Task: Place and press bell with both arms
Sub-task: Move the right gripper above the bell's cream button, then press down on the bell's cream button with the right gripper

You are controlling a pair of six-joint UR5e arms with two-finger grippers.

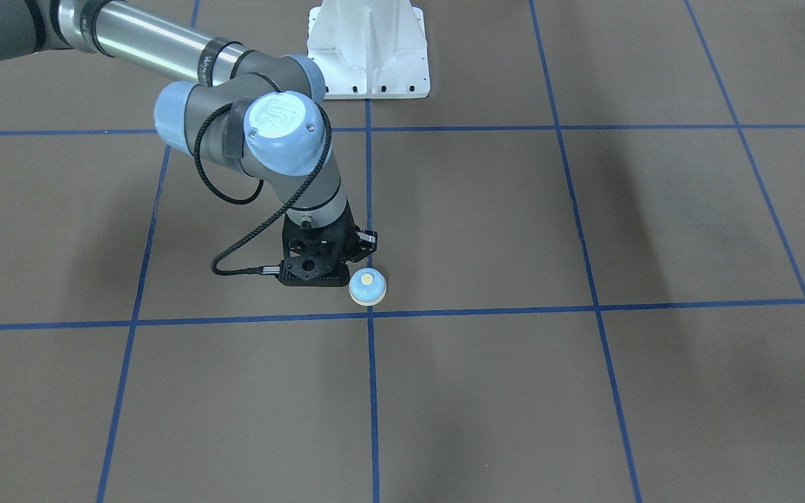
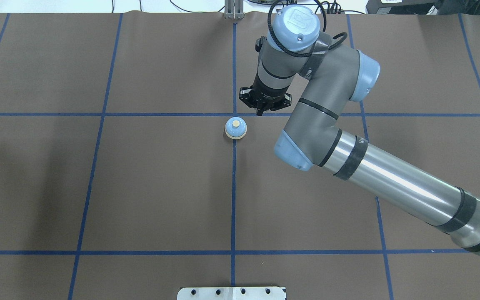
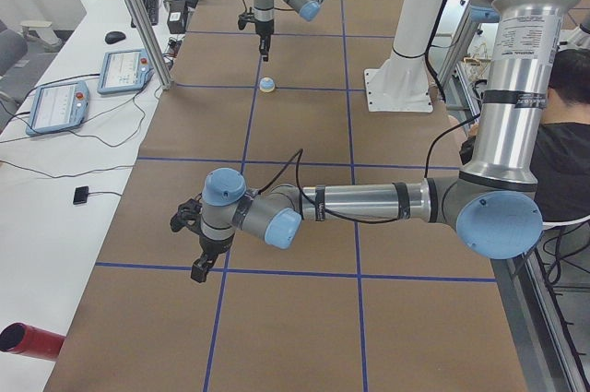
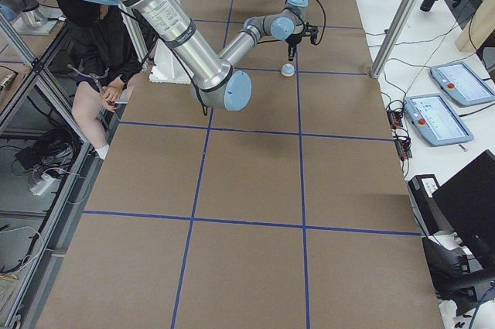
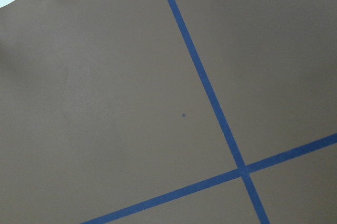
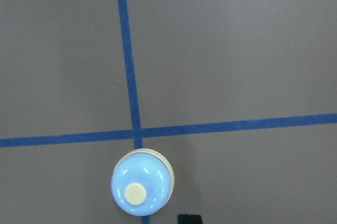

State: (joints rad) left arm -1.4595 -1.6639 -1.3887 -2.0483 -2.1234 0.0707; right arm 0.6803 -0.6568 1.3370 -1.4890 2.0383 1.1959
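Note:
The light-blue bell point(image 2: 236, 127) with a cream button stands upright on the brown table beside a blue tape crossing. It also shows in the front view point(image 1: 367, 286) and the right wrist view point(image 6: 142, 189). My right gripper point(image 2: 260, 111) hangs point-down a little above the table, just beside the bell and not touching it. Its fingers look pressed together and empty; one black fingertip point(image 6: 188, 218) shows at the bottom edge of the right wrist view. My left gripper point(image 3: 198, 269) shows only in the left side view, far from the bell; I cannot tell whether it is open.
The white pedestal point(image 1: 367, 49) stands at the robot's edge of the table. A red cylinder point(image 3: 26, 340) lies near the left arm's end of the table. Teach pendants point(image 3: 129, 69) lie on the side bench. Blue tape lines point(image 2: 233, 187) grid the table.

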